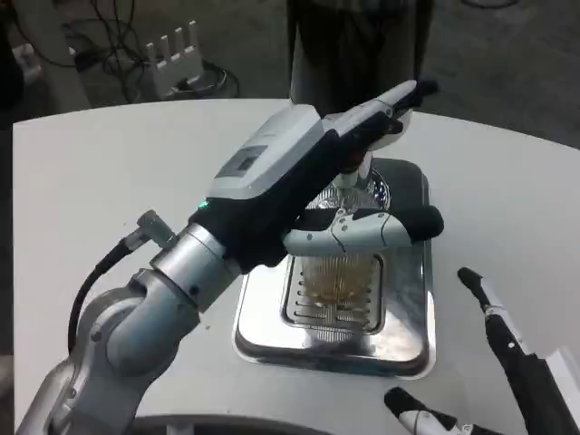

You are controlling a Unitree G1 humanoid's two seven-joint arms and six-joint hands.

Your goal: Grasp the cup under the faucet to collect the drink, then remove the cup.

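**Operator:** While the left hand [349,172] reaches over the drip tray [408,353], where does the head view place the cup?

**Technician:** The cup [337,272] stands directly below the left hand's lower finger [362,231], on the grille of the tray. It appears clear and ribbed, with amber liquid showing in its lower part. The faucet [353,177] is largely covered by the hand; only a metallic part shows between the fingers.

**Operator:** State of the left hand?

**Technician:** The fingers are spread around the faucet area, one extended upward and away, one lying across just above the cup rim. Whether they press anything cannot be determined. The hand does not grip the cup.

**Operator:** And the right hand?

**Technician:** The right hand [480,362] hovers beside the tray's near right corner, fingers apart, holding nothing.

**Operator:** Handling properties of the cup?

**Technician:** Judged from appearance: thin transparent plastic, light, easily squeezed out of shape, and possibly slippery if wet. With liquid inside it should be kept upright. Recommended hold: around the side wall at mid-height, below the rim, with moderate pressure. The right hand, nearer the open side of the cup, is the likelier candidate.

**Operator:** Count of items?

**Technician:** One cup, one drip tray, one faucet, two hands.
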